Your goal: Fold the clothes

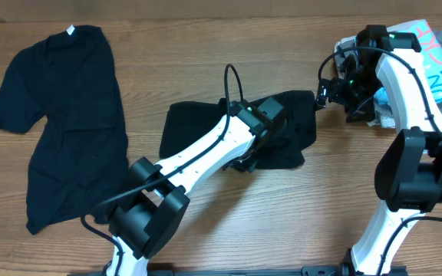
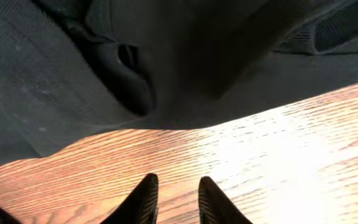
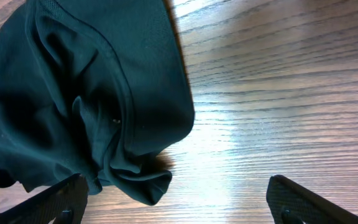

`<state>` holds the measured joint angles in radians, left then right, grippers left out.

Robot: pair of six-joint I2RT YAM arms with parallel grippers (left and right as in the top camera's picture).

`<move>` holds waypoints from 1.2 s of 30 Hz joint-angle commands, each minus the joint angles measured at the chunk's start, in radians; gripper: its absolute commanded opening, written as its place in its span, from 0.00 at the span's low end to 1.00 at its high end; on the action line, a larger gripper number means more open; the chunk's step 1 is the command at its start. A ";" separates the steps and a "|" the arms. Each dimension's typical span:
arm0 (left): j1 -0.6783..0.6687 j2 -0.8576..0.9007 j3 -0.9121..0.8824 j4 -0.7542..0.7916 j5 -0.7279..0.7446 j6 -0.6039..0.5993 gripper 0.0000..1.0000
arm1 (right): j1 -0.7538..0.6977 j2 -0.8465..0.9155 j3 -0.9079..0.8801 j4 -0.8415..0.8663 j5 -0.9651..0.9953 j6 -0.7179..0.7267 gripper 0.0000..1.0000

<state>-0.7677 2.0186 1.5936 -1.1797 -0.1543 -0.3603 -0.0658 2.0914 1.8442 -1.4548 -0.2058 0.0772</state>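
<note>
A plain black shirt with a white neck tag (image 1: 60,123) lies spread flat at the left. A second black shirt (image 1: 198,126) lies crumpled in the middle and also shows in the left wrist view (image 2: 104,68) and the right wrist view (image 3: 92,93). My left gripper (image 1: 245,159) hovers at this shirt's near edge. Its fingers (image 2: 176,199) are nearly together, empty, over bare wood just short of the cloth. My right gripper (image 1: 322,96) is wide open and empty (image 3: 176,193) at the shirt's right end. A bunched fold lies beside its left finger.
A white and teal bag with pink lettering (image 1: 428,46) lies at the back right, behind the right arm. The wooden table (image 1: 344,176) shows bare between the shirts and in front of them.
</note>
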 commanded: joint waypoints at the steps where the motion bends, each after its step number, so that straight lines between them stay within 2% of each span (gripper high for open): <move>1: 0.044 -0.003 0.021 -0.014 -0.010 -0.011 0.27 | -0.006 -0.032 0.006 0.000 -0.021 -0.008 0.96; 7: 0.122 -0.062 0.030 0.035 -0.050 -0.018 0.45 | -0.006 -0.032 0.006 0.013 -0.021 -0.007 0.96; 8: 0.134 -0.060 0.029 0.052 -0.078 -0.031 0.43 | -0.006 -0.032 0.006 0.014 -0.021 -0.007 0.96; 10: 0.166 -0.060 0.028 0.090 -0.113 -0.059 0.34 | -0.006 -0.032 0.006 0.014 -0.021 -0.008 0.96; 12: 0.208 -0.060 0.028 0.147 -0.113 -0.071 0.22 | -0.006 -0.032 0.006 0.014 -0.021 -0.008 0.96; 13: 0.237 -0.060 0.026 0.190 -0.111 -0.087 0.09 | -0.006 -0.032 0.006 0.016 -0.021 -0.008 0.96; 14: 0.257 -0.060 0.023 0.225 -0.111 -0.090 0.04 | -0.006 -0.032 0.006 0.017 -0.021 -0.008 0.96; 21: 0.281 -0.014 -0.006 0.310 -0.102 -0.082 0.04 | -0.006 -0.032 0.006 0.029 -0.021 -0.007 0.96; 27: 0.238 0.024 -0.008 0.340 0.044 -0.082 0.04 | -0.006 -0.032 0.006 0.032 -0.021 -0.007 0.96; 36: 0.171 0.066 -0.008 0.386 0.052 -0.082 0.04 | -0.006 -0.032 0.006 0.028 -0.021 -0.007 0.96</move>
<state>-0.5991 2.0388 1.5917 -0.8028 -0.1257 -0.4244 -0.0658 2.0914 1.8442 -1.4277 -0.2142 0.0776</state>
